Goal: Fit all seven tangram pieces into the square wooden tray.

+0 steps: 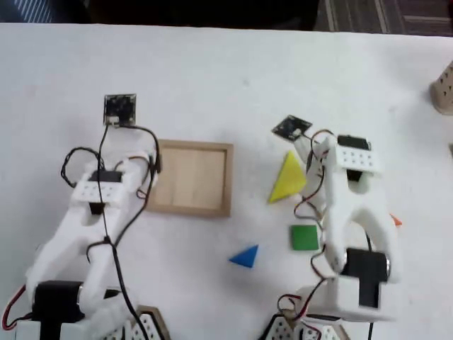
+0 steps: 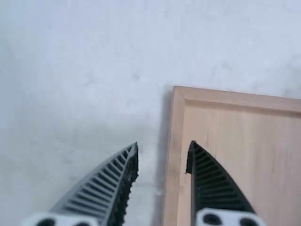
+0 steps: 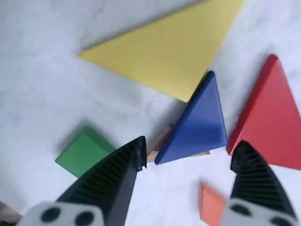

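Found square wooden tray [image 1: 190, 177] flat on bench [image 1: 226, 78], empty: 0 of 7 pcs in, whole job left. Judged no long axis, being square; sides ran approx parallel w/ bench edges. Saw left tool [image 2: 162, 155] partly open, astride tray's rim near a corner, one finger over tray floor, other over bare bench, holding nothing. Spotted pcs loose on right arm's side: yellow triangle [image 1: 288, 178] nearest tray, sharp tip away from arms, long side approx front-to-back; green square [image 1: 304, 236]; blue triangle [image 1: 245, 256] apart, nearer arms. Caught right tool [image 3: 190, 148] spread wide either side of second blue triangle [image 3: 197, 122], not gripping; red triangle [image 3: 268, 117] & orange pc [image 3: 211, 202] just beside.
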`<action>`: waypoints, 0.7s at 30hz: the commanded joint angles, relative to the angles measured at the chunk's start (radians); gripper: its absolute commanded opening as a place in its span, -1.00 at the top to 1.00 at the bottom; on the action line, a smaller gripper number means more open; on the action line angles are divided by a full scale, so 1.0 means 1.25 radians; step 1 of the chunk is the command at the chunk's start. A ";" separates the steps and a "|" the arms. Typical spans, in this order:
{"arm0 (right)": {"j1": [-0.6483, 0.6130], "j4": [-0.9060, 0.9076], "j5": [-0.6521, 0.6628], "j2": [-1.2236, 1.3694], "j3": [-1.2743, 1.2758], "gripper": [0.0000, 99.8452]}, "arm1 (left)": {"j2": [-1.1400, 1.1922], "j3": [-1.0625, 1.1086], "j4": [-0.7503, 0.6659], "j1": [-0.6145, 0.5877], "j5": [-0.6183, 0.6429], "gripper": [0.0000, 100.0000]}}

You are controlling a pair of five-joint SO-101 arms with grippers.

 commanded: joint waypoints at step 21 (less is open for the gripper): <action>-0.025 -0.325 -0.433 -0.166 0.254 0.43 | -0.036 0.014 -0.018 0.028 -0.007 0.64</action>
